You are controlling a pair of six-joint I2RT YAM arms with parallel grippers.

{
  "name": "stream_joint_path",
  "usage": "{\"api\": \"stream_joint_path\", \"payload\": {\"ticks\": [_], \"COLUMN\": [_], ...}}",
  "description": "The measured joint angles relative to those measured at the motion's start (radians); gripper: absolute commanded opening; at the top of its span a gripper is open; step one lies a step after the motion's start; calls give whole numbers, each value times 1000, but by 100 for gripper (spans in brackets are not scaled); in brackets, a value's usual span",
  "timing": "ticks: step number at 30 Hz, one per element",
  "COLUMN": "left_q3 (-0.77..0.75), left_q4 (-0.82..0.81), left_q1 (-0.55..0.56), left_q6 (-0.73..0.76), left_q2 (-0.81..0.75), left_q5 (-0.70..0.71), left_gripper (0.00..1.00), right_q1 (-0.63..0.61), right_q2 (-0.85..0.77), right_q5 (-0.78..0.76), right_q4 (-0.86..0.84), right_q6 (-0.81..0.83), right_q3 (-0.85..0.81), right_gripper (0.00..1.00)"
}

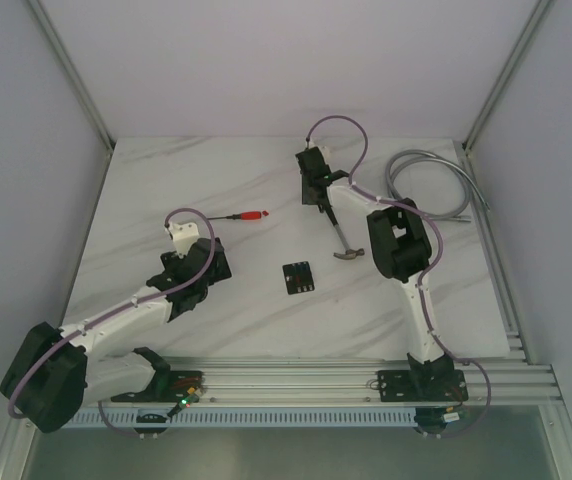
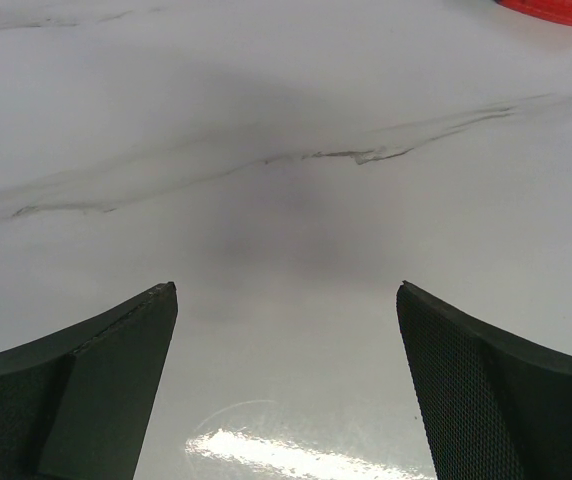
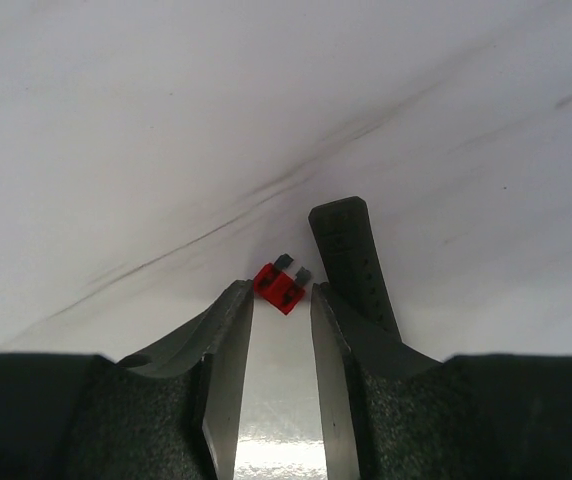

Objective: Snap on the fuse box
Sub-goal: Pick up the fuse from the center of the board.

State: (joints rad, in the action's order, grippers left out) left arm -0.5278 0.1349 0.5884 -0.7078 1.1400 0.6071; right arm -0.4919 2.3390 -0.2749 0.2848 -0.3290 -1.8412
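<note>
Right pincer [image 3: 281,300] — jaws narrowly apart, a small red blade fuse [image 3: 282,284] lying between the very tips; cannot tell whether it is actually pinched. Risk: so shallow a hold could let the fuse twist or pop out. Hammer handle [image 3: 351,255] lies just beside one jaw and may get nudged. Fuse box [image 1: 297,277] sits near the middle of the bench [image 1: 166,190], well apart and unbraced — left pincer [image 2: 286,290] stands wide apart over bare surface, so pressing could skid the box.

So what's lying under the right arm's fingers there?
A tiny red fuse lies on the white table at the tips of the fingers, beside a black hammer handle. The fingers hide the tabletop directly beneath them, so anything there cannot be seen.
</note>
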Motion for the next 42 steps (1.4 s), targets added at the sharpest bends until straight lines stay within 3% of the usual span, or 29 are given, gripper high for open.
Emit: {"api": "stream_joint_path", "payload": {"ticks": [14,23,29,42], "left_q3": [0,0,0,0], "left_q4": [0,-1,-4,-7], "left_q1": [0,0,0,0], "left_q6": [3,3,3,3], "left_q2": [0,5,10,11], "left_q5": [0,-1,-4,-16], "left_gripper": [100,100,100,100], "right_q1": [-10,-10,-14,-57], "right_q2": [19,30,29,-158], "right_q5": [-37,-44,-42,-6], "right_q4": [0,-11,-21,-110], "right_q6": [1,4,25,102], "right_q3": [-23,-34,-26,282], "right_gripper": [38,27,25,25]}}
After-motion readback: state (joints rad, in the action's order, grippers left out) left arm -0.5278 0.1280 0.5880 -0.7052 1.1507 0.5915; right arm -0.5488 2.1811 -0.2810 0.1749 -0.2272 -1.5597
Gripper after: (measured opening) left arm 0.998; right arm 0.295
